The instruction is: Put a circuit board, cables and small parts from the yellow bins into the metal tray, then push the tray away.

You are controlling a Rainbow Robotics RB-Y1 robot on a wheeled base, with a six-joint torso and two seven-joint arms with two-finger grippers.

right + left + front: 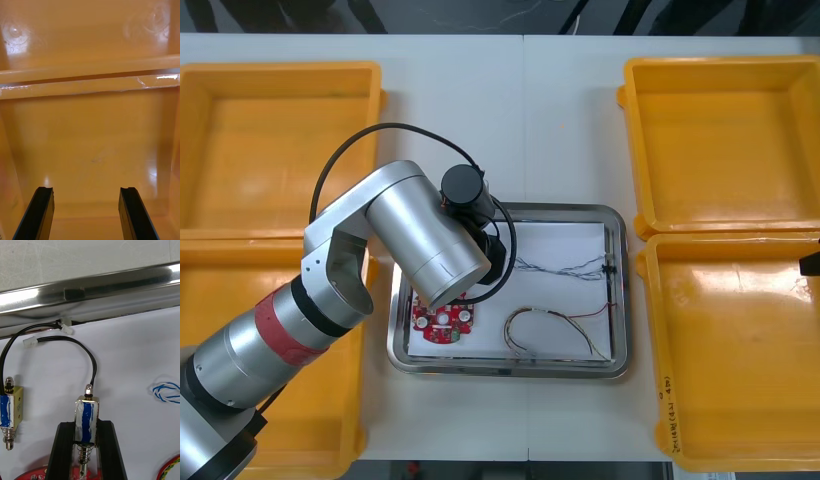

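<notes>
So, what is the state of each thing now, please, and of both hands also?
left hand: opening around small metal part.
metal tray: white inside, loaded.
second metal part: lying loose in tray.
circuit board: lying in tray.
blue and white cable: lying in tray.
red and yellow cable: lying in tray.
right hand: open, empty, above yellow bin.

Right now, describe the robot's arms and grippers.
The left arm is silver cylinders with black joints, a red band and a looping black cable. The left gripper and right gripper each have two flat black fingers.
</notes>
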